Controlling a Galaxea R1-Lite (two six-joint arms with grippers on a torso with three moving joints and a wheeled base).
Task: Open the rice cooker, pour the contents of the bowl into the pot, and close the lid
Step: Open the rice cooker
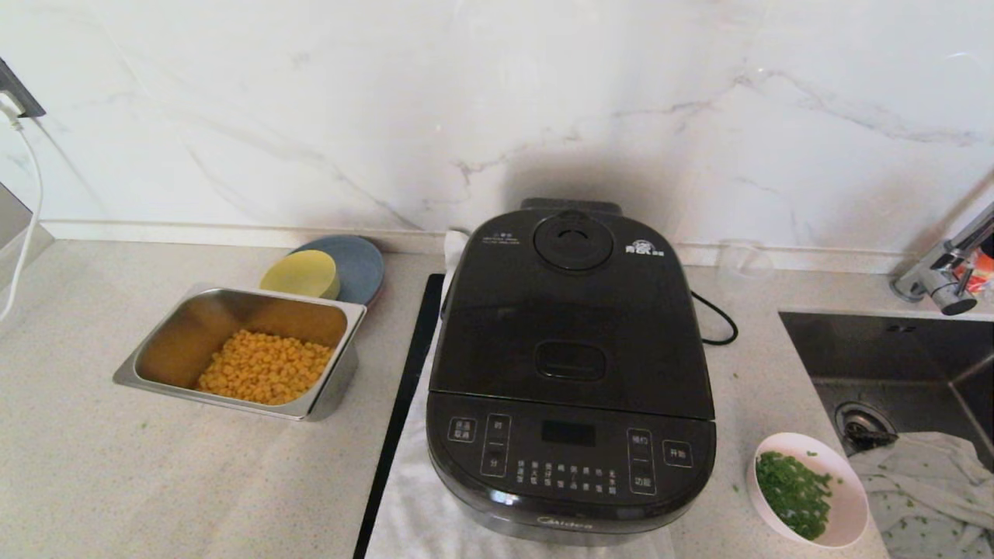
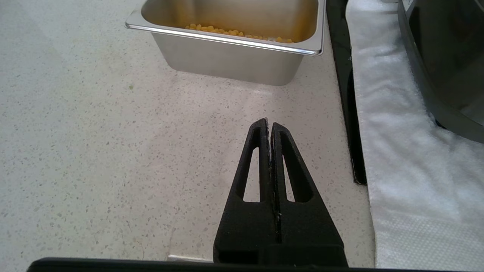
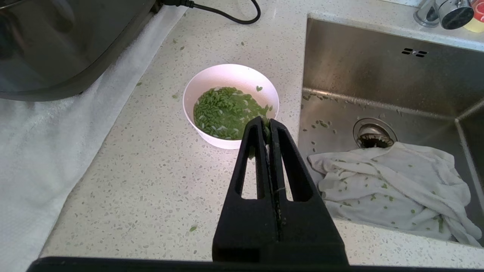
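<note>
Both claws are empty and pressed together; the right claw (image 3: 269, 124) hangs just before the bowl (image 3: 230, 77), so a careless reach may tip it and spill the contents (image 3: 225, 111).

A speckled pale countertop (image 1: 116, 466) is carrying a steel tray (image 1: 330, 384), a white towel (image 1: 408, 505), a pink bowl (image 1: 850, 505) and stacked plates (image 1: 361, 264).

Kitchen counter against a marble wall — pale, evenly lit.

A speckled light stone countertop (image 1: 116, 473) runs beneath a white marble backsplash (image 1: 497, 101) with grey veins. At right, a steel sink (image 1: 893, 349) is set into the counter, a chrome faucet (image 1: 943, 272) above its back edge — 1 crumpled white cloth (image 1: 924, 481) lies in the basin.
</note>
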